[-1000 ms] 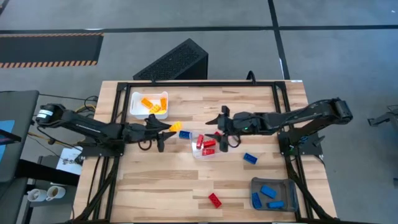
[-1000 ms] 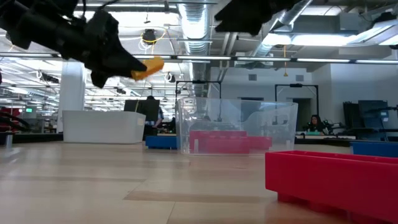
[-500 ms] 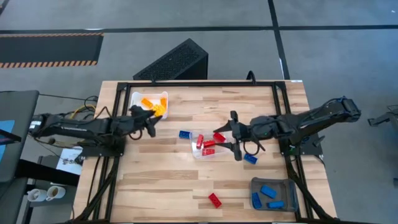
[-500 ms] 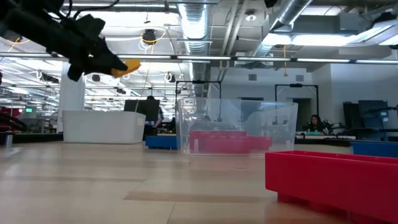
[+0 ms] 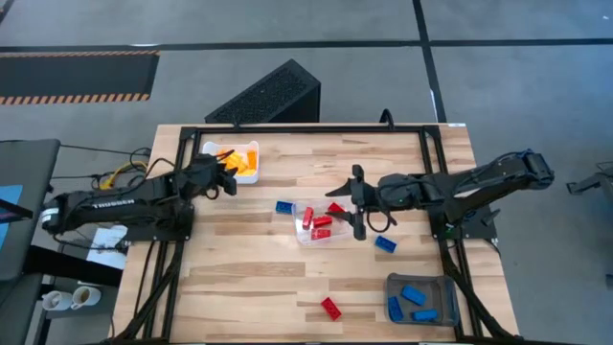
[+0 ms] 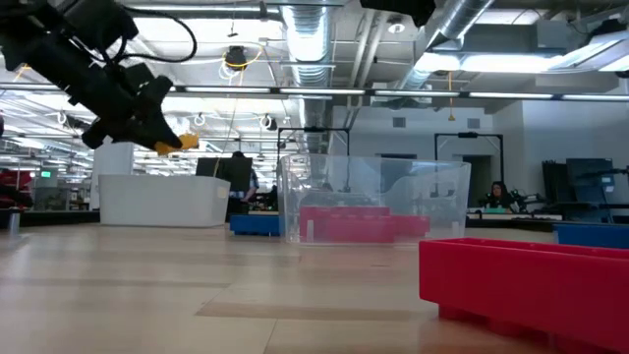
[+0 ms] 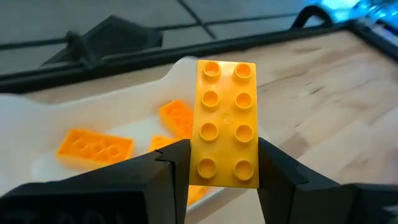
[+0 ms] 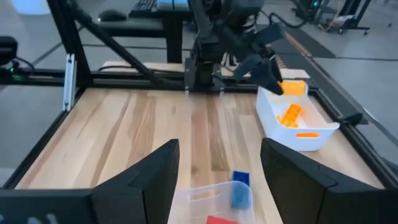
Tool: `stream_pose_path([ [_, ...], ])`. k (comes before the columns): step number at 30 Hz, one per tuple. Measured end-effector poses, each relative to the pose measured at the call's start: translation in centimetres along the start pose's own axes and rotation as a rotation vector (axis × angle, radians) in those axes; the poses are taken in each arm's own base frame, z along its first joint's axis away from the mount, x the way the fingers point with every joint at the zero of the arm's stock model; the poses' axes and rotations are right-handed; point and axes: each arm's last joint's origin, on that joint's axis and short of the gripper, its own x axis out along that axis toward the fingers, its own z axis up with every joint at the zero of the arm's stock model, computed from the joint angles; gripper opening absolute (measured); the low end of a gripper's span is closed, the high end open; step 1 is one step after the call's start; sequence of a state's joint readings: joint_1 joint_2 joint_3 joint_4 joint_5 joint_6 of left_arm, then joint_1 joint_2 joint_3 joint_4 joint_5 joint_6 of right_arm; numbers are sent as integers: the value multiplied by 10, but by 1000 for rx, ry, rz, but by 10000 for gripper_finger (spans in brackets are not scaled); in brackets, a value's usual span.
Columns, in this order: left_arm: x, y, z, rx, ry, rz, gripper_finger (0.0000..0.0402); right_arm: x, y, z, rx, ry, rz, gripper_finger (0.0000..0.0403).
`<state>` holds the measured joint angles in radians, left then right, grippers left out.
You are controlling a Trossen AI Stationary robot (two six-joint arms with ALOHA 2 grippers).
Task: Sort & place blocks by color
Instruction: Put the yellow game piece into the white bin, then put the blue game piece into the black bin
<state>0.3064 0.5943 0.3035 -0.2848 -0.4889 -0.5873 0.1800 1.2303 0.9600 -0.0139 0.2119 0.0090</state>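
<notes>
My left gripper (image 5: 228, 178) is shut on a yellow-orange block (image 7: 226, 134) and hangs over the near rim of the white tray (image 5: 213, 163), which holds more orange blocks (image 7: 96, 146). Over the right side of the clear container (image 5: 316, 230), which has red blocks (image 5: 314, 222) in it, my right gripper (image 5: 357, 203) stands open with nothing between its fingers. Loose on the table lie a blue block (image 5: 284, 206), another blue block (image 5: 385, 243) and a red block (image 5: 330, 308). My left gripper pinches the block's two long sides (image 7: 194, 163) between its two fingers (image 7: 176, 171), near the end closest to the wrist. The block runs forward along the fingers, studs up. It is lifted clear above the white tray, and the fingers slant downward from the table's left side.
A grey tray (image 5: 433, 286) with blue blocks (image 5: 414, 293) sits at the near right corner. A dark frame (image 5: 306, 130) runs around the tabletop. A black slatted box (image 5: 268, 96) stands beyond the far edge. Bare wood lies at the near left.
My left gripper has carried the yellow-orange block from beside the clear container toward the table's left and far edge, turning and tipping down, to above the white tray. My right gripper has drawn back slightly toward the right edge.
</notes>
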Motion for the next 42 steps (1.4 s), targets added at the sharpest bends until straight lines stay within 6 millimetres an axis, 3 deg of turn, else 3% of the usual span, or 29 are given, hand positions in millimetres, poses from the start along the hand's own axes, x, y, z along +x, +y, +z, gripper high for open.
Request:
stream_pose_path([
  [14, 6, 21, -3, -31, 119, 98, 114, 0, 1, -1, -3, 12, 3, 249],
  [28, 7, 20, 0, -31, 119, 55, 209, 0, 1, -2, -4, 17, 3, 249],
  [32, 5, 16, 9, -12, 84, 32, 231, 0, 1, -2, -3, 17, 3, 249],
  [38, -13, -9, 45, 46, -136, -257, 235, 0, 1, -2, -4, 18, 3, 249],
  [42, -28, -25, 54, 80, -291, -459, 224, 0, 1, -2, -4, 20, 3, 249],
])
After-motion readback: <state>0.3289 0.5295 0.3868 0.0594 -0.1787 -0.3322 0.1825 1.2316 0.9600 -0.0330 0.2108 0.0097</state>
